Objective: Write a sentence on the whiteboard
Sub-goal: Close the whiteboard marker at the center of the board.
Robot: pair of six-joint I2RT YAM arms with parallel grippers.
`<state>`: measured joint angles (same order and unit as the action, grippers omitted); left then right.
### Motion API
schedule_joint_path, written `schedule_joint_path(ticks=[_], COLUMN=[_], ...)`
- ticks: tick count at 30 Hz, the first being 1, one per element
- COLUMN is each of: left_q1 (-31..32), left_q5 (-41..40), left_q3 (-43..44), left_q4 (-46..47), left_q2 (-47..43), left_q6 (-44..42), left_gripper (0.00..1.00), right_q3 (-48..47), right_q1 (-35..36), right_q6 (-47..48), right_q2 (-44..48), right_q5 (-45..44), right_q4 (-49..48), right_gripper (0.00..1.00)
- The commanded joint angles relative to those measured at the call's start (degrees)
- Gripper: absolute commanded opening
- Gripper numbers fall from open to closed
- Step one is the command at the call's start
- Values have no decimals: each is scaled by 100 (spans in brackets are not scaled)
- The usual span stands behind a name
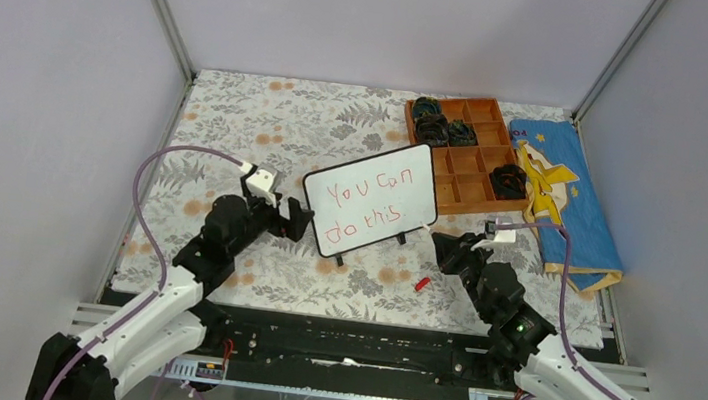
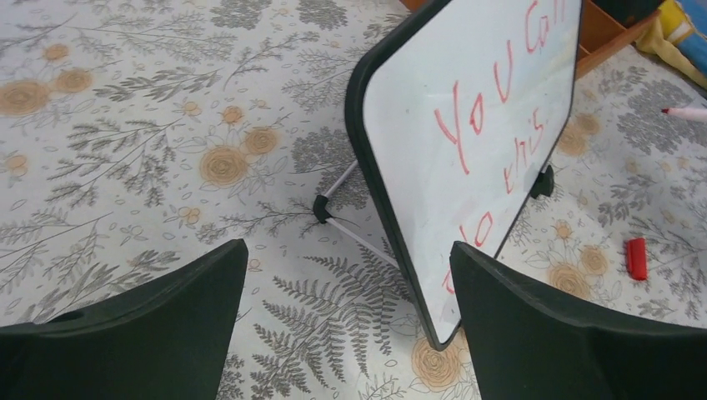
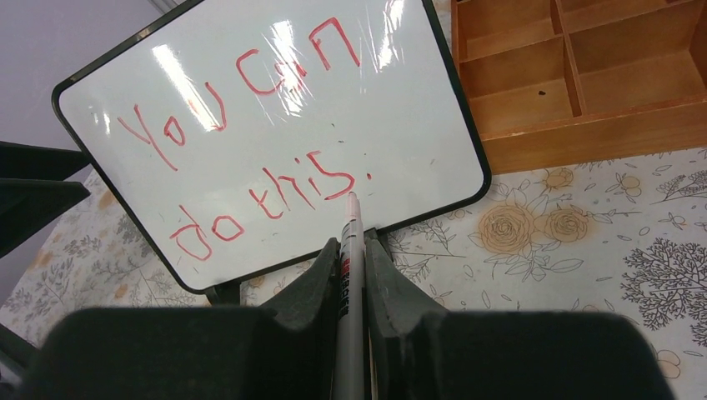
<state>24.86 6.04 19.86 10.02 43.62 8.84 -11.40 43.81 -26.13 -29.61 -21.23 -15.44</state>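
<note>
Logging both claws and the board.

Small rectangular whiteboard with thin black frame and rounded corners: stands about mid-table on its small black feet. It leans back with its face toward the near edge, on the grey-and-orange floral tablecloth. Red handwritten sentence on it reads "You can" over "do this" in thin, uneven letters, with a small red dot after the last word.

My right claw: jaws closed narrowly on a slim white-barrelled marker, which runs up between my fingers with its red tip forward. The tip sits by the board's lower right part, just below that dot. I cannot tell whether it touches the surface.

My left claw: jaws spread wide, holding nothing. It sits at the middle of the board's left edge. One finger is just beside the frame there, and contact is not discernible.

Small red marker cap: lies on the tablecloth between the board and the near edge, toward my right claw and apart from both.

Brown wooden compartment tray: far right corner of the table, just behind the board's right end. Black items sit in several compartments.

Blue cloth with a yellow figure: along the right edge, beside the tray.
</note>
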Motion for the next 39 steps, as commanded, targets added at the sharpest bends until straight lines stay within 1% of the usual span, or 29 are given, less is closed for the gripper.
schedule_joint_path(ticks=[1, 3, 7, 10, 14, 15, 16, 18, 21, 22, 24, 27, 30, 32, 34, 37, 39], left_q1=[86, 112, 224, 416, 580, 579, 581, 581, 577, 581, 575, 577, 581, 581, 581, 581, 581], left_q5=[-822, -1423, -2878, -4087, -5896, -6204, -6314, -6119, -5326, -5173, -5150, -4834, -4573, -4355, -4227, -3599, -3171], left_q3=[-13, 42, 127, 306, 797, 909, 985, 1097, 1302, 1439, 1686, 2099, 2634, 2951, 3106, 3043, 2994], left_q4=[-178, -366, -723, -1036, -1768, -1974, -2034, -2088, -2126, -2225, -2523, -3036, -3998, -4538, -4760, -4578, -4372], left_q2=[-212, -350, -893, -1246, -1552, -1641, -1749, -2012, -2408, -2523, -2685, -2593, -2175, -1976, -1970, -2248, -2424], left_q6=[38, 81, 206, 458, 1208, 1526, 1583, 1585, 1681, 1928, 2445, 2384, 2487, 2319, 2043, 1334, 1042], left_gripper=[99, 99, 99, 99, 99, 99, 99, 99, 99, 99, 99, 99, 99, 99, 99, 99, 97], right_q3=[-215, -236, -341, -495, -934, -1063, -1187, -1405, -1734, -1870, -2077, -2330, -2389, -2357, -2373, -2528, -2583], right_q1=[-39, -39, -39, -39, -39, -39, -39, -39, -39, -39, -39, -39, -35, -39, -39, -39, -39], right_q6=[63, 91, 196, 265, 239, 221, 196, 168, 139, 110, 12, -131, -160, -101, -2, 55, 91], right_q2=[66, 83, 193, 321, 390, 371, 343, 295, 284, 289, 289, 307, 426, 537, 605, 610, 632], right_q5=[110, 111, 127, 130, 141, 126, 100, 45, -105, -175, -305, -410, -406, -416, -442, -499, -528], right_q4=[-59, -20, 179, 455, 1153, 1349, 1595, 1999, 2502, 2638, 2904, 3249, 3315, 3240, 3170, 3306, 3342], right_gripper=[0, 0, 0, 0, 0, 0, 0, 0, 0, 0, 0, 0, 0, 0, 0, 0, 0])
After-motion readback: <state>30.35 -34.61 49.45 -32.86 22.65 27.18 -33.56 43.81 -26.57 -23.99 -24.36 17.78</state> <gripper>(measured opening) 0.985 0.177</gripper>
